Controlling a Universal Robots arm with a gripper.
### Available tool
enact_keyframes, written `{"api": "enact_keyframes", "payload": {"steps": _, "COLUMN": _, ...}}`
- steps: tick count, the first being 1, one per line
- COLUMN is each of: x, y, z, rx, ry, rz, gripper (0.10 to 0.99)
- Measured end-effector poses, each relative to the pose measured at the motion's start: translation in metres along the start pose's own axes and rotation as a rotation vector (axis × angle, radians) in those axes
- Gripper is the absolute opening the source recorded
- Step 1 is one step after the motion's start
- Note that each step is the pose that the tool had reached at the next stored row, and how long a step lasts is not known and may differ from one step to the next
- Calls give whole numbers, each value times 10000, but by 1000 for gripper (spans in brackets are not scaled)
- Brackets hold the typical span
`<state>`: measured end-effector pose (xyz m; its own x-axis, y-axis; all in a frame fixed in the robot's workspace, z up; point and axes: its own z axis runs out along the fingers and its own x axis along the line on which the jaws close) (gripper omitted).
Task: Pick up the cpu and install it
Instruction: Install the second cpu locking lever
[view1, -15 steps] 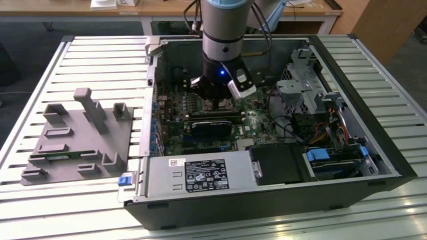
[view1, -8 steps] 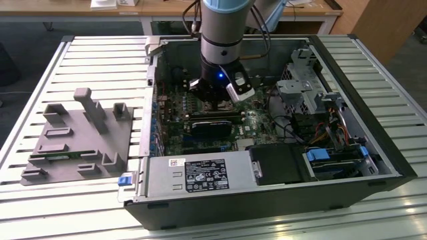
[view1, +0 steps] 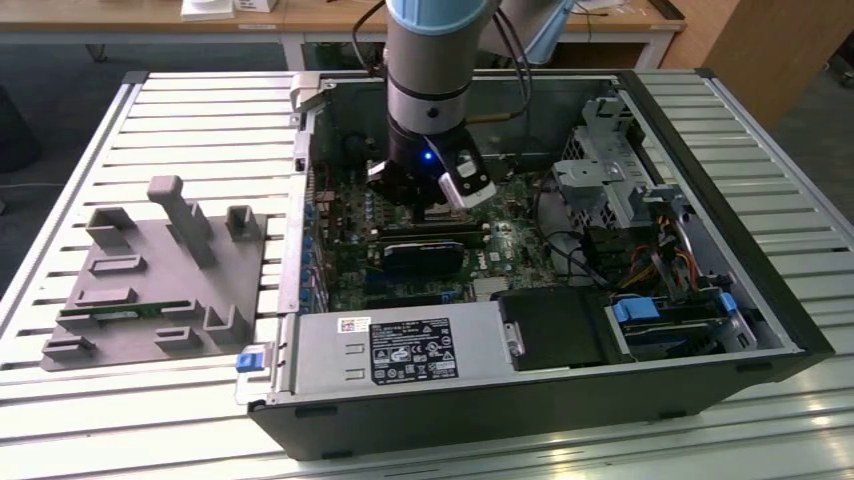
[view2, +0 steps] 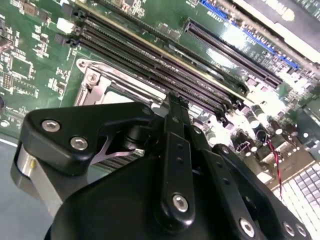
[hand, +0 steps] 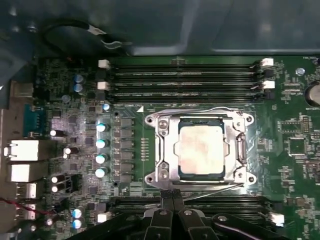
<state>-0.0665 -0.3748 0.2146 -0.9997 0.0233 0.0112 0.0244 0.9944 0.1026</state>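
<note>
The cpu (hand: 200, 150), a square chip with a silvery top, lies flat inside the silver socket frame (hand: 162, 150) on the green motherboard (hand: 290, 165). In the first wrist view, my gripper (hand: 172, 200) hangs above the memory slots beside the socket. Its two black fingers are pressed together with nothing between them. In the second wrist view the shut fingers (view2: 175, 130) stand over the edge of the socket frame (view2: 97, 75). In the exterior view the gripper (view1: 427, 208) reaches down into the open computer case (view1: 667, 400), above the motherboard.
Rows of black memory slots (hand: 185, 75) flank the socket. Capacitors (hand: 101, 142) and rear ports (hand: 22, 150) line one side. The case holds a power supply (view1: 400, 350) and a drive cage (view1: 614, 170). A grey fixture (view1: 160, 270) sits on the slatted table at the exterior view's left.
</note>
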Motion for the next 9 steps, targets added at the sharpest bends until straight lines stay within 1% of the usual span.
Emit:
{"api": "enact_keyframes", "payload": {"steps": 4, "x": 0, "y": -8, "z": 68, "rx": -41, "ry": 1, "rz": 0, "gripper": 106}}
{"api": "enact_keyframes", "payload": {"steps": 6, "x": 1, "y": -17, "z": 74, "rx": -128, "ry": 4, "rz": -2, "gripper": 106}}
{"api": "enact_keyframes", "payload": {"steps": 8, "x": 3, "y": -49, "z": 72, "rx": -230, "ry": 6, "rz": -2, "gripper": 106}}
{"api": "enact_keyframes", "payload": {"steps": 9, "x": 3, "y": -66, "z": 70, "rx": -265, "ry": 7, "rz": -3, "gripper": 106}}
